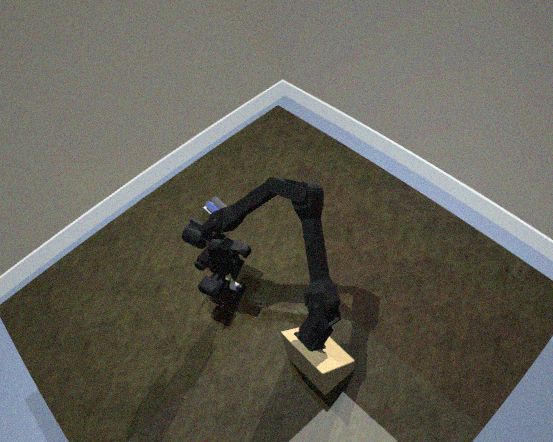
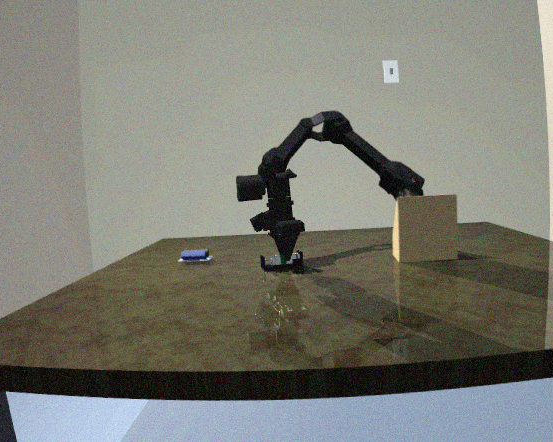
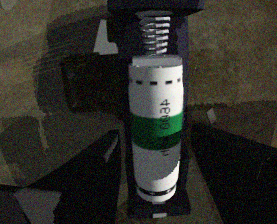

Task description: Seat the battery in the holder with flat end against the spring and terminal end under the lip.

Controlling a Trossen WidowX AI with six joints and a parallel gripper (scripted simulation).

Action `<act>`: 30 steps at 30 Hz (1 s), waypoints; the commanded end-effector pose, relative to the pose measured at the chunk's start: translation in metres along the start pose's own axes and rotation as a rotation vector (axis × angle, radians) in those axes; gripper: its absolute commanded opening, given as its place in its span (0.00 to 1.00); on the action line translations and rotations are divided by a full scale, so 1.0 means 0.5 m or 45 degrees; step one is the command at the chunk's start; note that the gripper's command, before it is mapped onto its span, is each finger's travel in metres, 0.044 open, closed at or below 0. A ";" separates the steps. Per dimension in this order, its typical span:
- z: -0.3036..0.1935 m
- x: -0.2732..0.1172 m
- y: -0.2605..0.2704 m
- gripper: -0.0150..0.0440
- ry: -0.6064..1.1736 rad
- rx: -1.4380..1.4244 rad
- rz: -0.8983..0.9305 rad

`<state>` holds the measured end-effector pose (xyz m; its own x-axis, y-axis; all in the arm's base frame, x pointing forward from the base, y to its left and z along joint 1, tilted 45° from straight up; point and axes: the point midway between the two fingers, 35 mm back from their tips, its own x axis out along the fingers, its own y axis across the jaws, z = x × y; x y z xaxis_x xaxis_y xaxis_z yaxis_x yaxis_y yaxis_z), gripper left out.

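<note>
The white battery [image 3: 156, 97] with a green band lies lengthwise in the dark holder [image 3: 183, 42] [image 2: 263, 263]. Its flat end is at the coil spring [image 3: 155, 35], at the top of the wrist view. Its narrower terminal end is by the holder's other end wall; whether it is under the lip I cannot tell. White and green of the battery also show in the exterior view, low between the holder's end posts. My gripper [image 3: 156, 135] [image 2: 284, 260] is open, its fingers down on either side of the battery with a gap showing on each side. In the top view the arm mostly hides the holder.
A blue roll-shaped object [image 1: 212, 206] [image 2: 195, 254] rests on a small white base, away from the holder. A tan block [image 1: 304, 362] [image 2: 427, 230] stands at the arm's base. The table's front edge [image 2: 282, 384] shows in the exterior view.
</note>
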<state>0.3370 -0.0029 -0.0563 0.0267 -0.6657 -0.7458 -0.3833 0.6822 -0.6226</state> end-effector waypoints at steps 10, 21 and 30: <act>0.002 -0.131 0.009 0.87 -0.005 0.009 0.008; 0.004 -0.164 0.012 1.00 -0.004 0.011 0.009; 0.004 -0.164 0.012 1.00 -0.004 0.011 0.009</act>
<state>0.3350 0.0566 0.0010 0.0324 -0.6614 -0.7493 -0.3796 0.6854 -0.6214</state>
